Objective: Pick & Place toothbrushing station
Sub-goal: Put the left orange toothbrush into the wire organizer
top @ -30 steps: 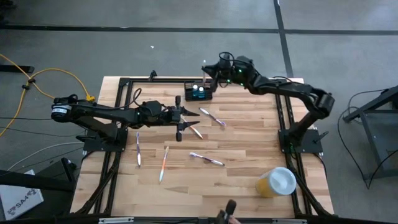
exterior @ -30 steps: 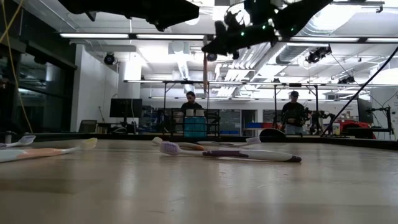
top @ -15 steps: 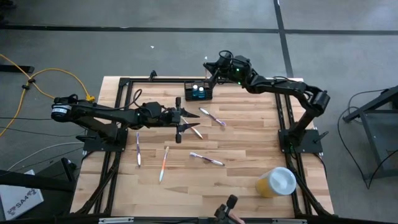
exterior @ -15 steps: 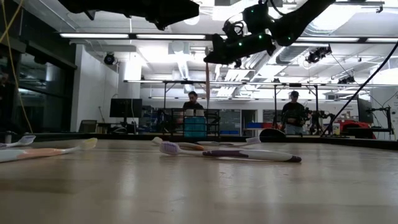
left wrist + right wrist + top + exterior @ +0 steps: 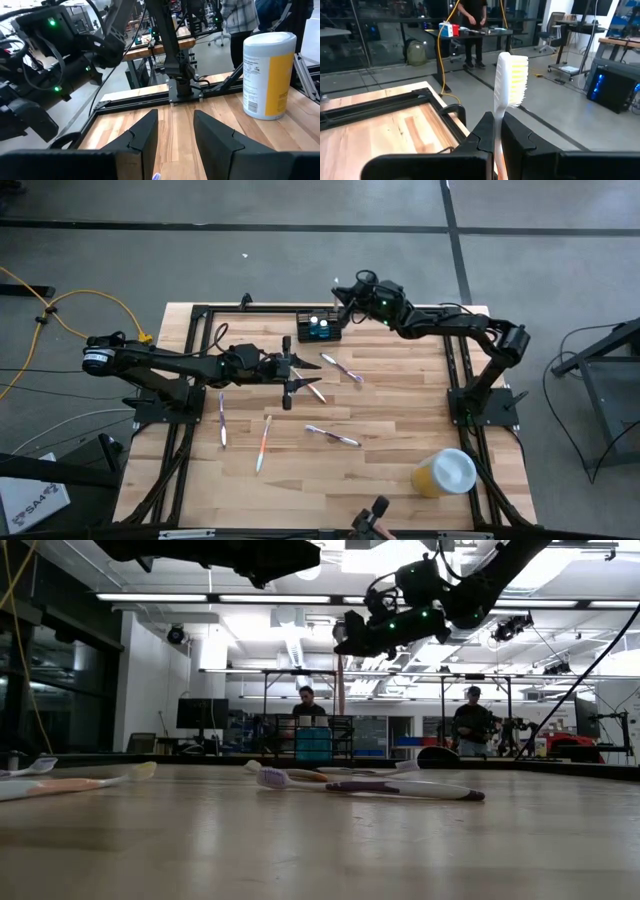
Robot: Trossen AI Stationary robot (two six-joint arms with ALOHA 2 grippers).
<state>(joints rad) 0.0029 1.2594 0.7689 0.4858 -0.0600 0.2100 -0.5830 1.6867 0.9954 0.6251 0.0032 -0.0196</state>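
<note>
The right claw [image 5: 497,131], clamped on a toothbrush [image 5: 509,85], has drifted right over the caddy [image 5: 319,327] at the desk's far edge; insertion looks imminent.

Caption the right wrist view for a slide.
Right gripper shut on an upright white toothbrush, bristles above the fingers, beside the wooden table.

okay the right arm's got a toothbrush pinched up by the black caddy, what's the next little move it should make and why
Probably ease the right end effector across until it is squarely over the black caddy, then lower. It is shut on a white toothbrush standing bristles-up, and in the high view it hangs just off the caddy's edge, so the handle likely isn't lined up with a slot yet.
</note>
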